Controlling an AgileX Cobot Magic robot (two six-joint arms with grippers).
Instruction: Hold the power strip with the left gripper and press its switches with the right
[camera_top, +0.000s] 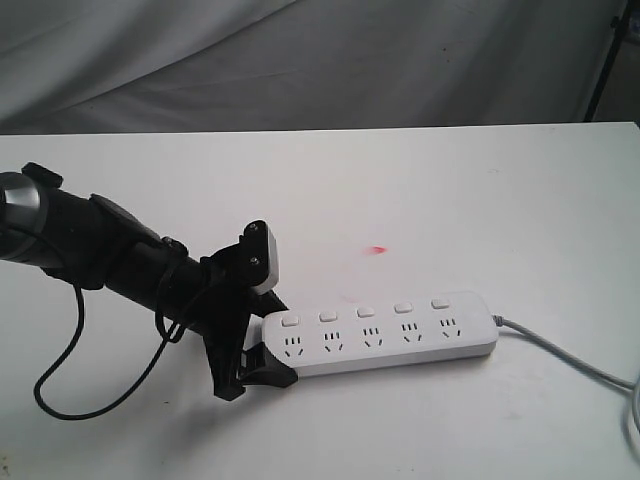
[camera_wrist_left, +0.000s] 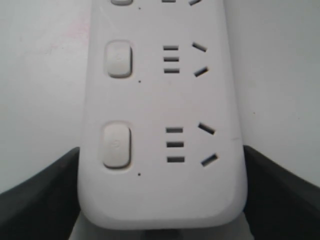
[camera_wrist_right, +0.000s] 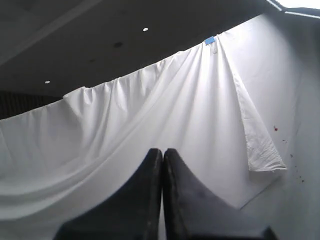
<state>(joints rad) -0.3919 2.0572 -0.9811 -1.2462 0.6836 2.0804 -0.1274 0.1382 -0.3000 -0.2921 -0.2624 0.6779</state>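
Observation:
The white power strip lies on the white table with its five switches in a row above the sockets. Its grey cord runs off to the right. My left gripper has its black fingers against both long sides of the strip's left end. In the left wrist view the power strip fills the space between the fingers of my left gripper, and three switches show. My right gripper is shut on nothing, points at a white cloth, and is out of the exterior view.
A small red spot marks the table behind the strip. A black cable loops from the left arm onto the table at front left. A white cloth backdrop hangs behind, with a dark stand leg at the far right.

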